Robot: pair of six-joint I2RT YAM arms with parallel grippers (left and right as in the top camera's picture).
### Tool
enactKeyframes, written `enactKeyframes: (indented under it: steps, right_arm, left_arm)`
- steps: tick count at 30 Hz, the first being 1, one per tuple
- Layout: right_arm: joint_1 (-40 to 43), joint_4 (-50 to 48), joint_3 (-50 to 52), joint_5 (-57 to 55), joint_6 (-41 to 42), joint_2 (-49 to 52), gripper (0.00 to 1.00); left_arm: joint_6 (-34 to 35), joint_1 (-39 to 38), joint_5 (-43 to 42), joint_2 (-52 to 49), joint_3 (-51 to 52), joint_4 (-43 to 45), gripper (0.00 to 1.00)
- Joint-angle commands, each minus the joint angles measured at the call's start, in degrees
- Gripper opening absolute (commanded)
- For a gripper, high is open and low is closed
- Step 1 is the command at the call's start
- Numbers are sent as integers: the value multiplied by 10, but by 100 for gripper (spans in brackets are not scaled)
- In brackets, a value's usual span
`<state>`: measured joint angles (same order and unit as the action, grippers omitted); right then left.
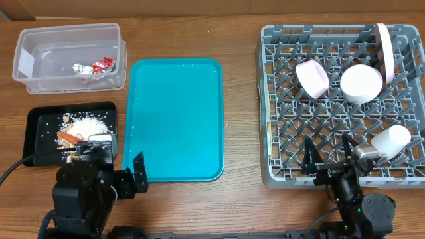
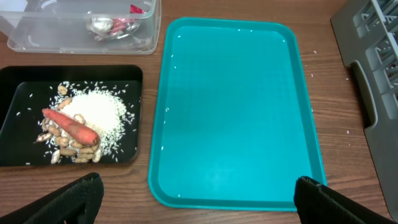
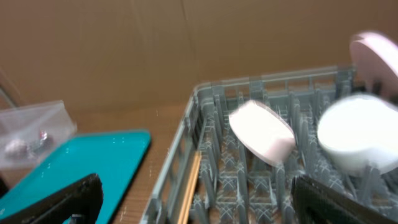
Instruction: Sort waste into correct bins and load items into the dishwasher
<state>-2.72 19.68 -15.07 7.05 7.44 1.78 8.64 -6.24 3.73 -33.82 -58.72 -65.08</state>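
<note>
Square grey plastic dish rack (image 1: 279,169) holding two pink-sided white bowls (image 1: 312,78), small white cup (image 1: 390,141), crumpled red and silver wrappers (image 1: 93,67) in clear plastic tub (image 1: 40,40), orange carrot (image 2: 71,126) on black rectangular tray (image 1: 36,143), left gripper (image 2: 196,190) and right gripper (image 3: 193,193) both spread wide, empty.

Wide teal serving tray (image 1: 176,119) lying flat on wooden table (image 1: 240,99), long side running front to back. Brown cardboard wall (image 3: 155,50) standing behind table. Black cable (image 1: 13,170) trailing off left edge.
</note>
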Motion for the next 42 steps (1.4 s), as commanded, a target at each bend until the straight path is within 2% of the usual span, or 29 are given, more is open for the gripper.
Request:
enactKeyframes:
  steps: [1,4,7,11,42]
  right_arm:
    - [-4,-72,53,-6,-2,-17,100]
    - [-5,-165,99,-20,-4,-17,100]
    - [-5,-214,139,-18,-19,-17,100]
    - [-6,-151,146,-5,-43,-17,100]
    - [-7,-155,146,-6,-43,-16,100]
  left_arm:
    - [3,2,7,2,4,1,100]
    - [3,2,7,2,4,2,100]
    - [3,2,7,2,4,2,100]
    - [3,2,7,2,4,2,100]
    - [3,2,7,2,4,1,100]
